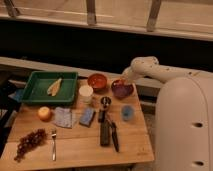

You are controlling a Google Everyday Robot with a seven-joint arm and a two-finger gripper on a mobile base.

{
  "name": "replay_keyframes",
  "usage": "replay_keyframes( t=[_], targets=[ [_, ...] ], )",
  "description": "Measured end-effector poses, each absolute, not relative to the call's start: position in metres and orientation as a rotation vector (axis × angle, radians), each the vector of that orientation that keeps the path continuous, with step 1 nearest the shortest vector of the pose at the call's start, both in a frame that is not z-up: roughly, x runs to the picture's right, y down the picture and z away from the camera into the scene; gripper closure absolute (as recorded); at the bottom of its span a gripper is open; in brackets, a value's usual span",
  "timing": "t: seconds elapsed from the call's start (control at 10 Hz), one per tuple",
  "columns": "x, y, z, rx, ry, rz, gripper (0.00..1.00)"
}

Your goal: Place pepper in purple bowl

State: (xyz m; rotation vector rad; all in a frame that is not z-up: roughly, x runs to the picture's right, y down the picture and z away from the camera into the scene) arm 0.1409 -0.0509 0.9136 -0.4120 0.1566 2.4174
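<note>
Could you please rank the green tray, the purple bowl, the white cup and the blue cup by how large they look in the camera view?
1. green tray
2. purple bowl, with the gripper at its far rim
3. white cup and blue cup: these look alike, so I would not rank them.

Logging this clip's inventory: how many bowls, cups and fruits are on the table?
Bowls: 2, purple bowl, orange bowl
Cups: 2, white, blue
Fruits: 2, round fruit, grapes
Total: 6
Pincer hovers over the purple bowl.
</note>
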Motion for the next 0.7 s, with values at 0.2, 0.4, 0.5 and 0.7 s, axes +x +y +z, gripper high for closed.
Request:
replay_keyframes(
  t=[0.2,0.4,0.5,0.7],
  targets=[
    [0.141,-0.040,0.923,-0.423,0.200,2.423,0.75],
    [0.140,-0.035,0.927,-0.429,0.218,2.425,0.55],
    [0.140,-0.034,0.927,-0.430,0.224,2.426,0.45],
    [0.140,-0.031,0.927,-0.433,0.236,2.424,0.26]
  ],
)
